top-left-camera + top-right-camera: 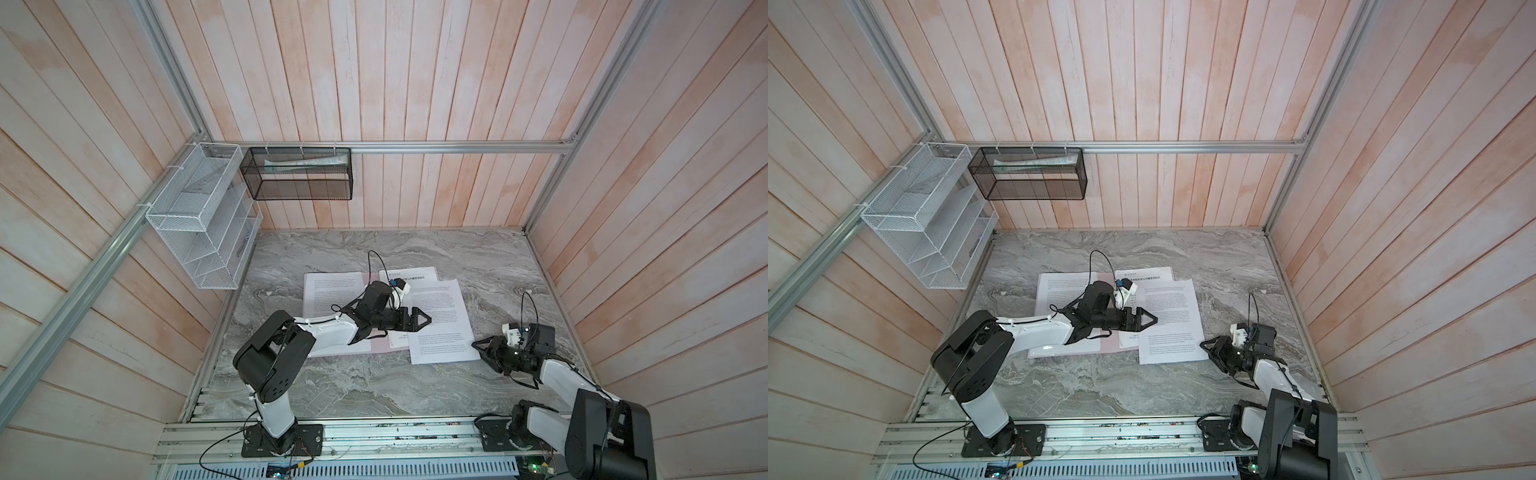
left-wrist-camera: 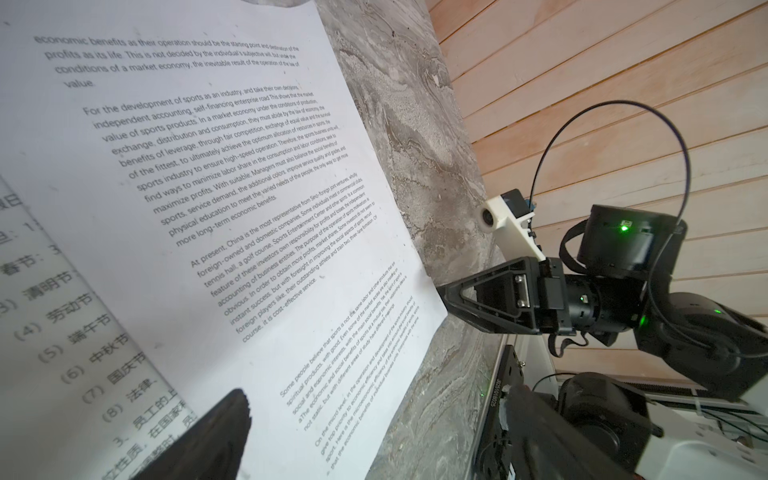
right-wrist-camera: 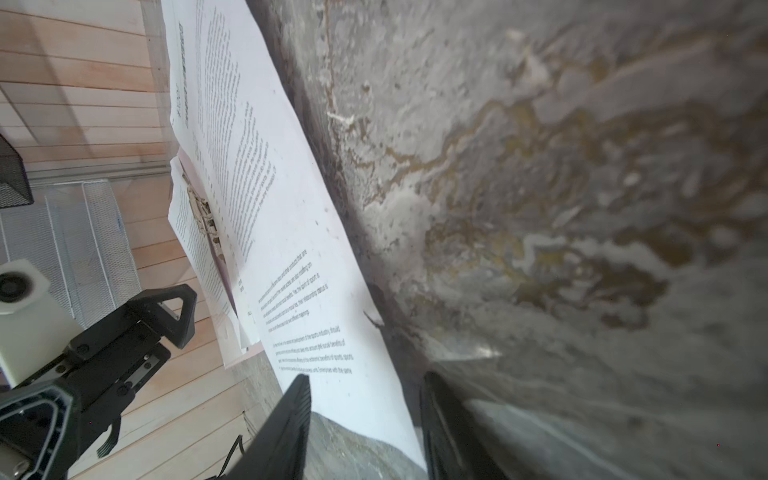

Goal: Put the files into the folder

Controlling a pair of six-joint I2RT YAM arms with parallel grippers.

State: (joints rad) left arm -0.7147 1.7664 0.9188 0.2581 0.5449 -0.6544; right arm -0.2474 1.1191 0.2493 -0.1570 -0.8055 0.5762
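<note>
I see L fingers point(image 1: 419, 320) wide apart over the files point(image 1: 332, 291), mid-bench point(image 1: 332, 386). R fingers point(image 3: 291, 415) apart too, straddling top sheet's point(image 1: 440, 332) 5 o'clock corner. Pink folder point(image 1: 380, 345) lies open under the files, clip bar point(image 3: 203, 220) showing.

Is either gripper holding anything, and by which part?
Nothing. The right gripper, jaws open, straddles the top sheet at its near corner; the left gripper hangs open above the files.

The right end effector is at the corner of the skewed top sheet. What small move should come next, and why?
Probably close the right end effector on that corner: its fingers stand apart, seemingly on either side of the top sheet, and it lies askew over the pages in the folder.
</note>
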